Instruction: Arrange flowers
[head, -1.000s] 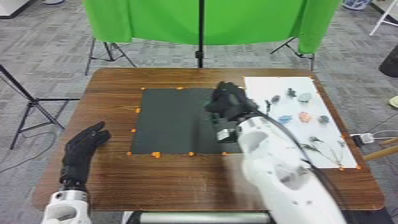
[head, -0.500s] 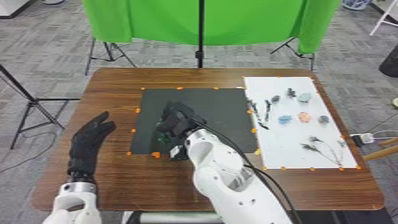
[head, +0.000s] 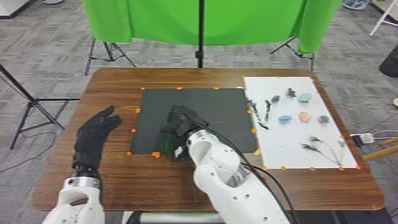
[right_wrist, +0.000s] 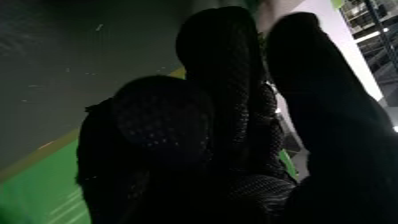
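brown table (head: 115, 180): no shift over the last second; the change is all in the arms.

dark mat (head: 160, 102): right hand (head: 184, 120) has crossed leftward from the mat's right side, next to the white sheet (head: 275, 135), and is now over the mat's lower middle part. most of that travel came in the first half of the interval; since then only a slight shift. reading: past the transfer, probably lining up a placement on the mat. judgement only.

left hand (head: 93, 135): has edged forward beside the mat's left edge, fingers straight and loose, nothing in them. likely just waiting.

right hand, grip: clamped on a piece. a dark green bit (head: 167, 141) shows at its side in the head view; that is the plant piece it holds.

white sheet: its left edge is now uncovered, showing dark stems (head: 260, 112) there. thin sprigs (head: 325, 150) lie at the near end. higher up: pale green bloom (head: 305, 97), blue bloom (head: 285, 119), peach bloom (head: 305, 117). these have not moved.

task status: much material is unplaced, so the arrangement looks early. next: lower gently, release, lift straight off. risk: a light stem could snag on the glove and drag as the hand leaves.
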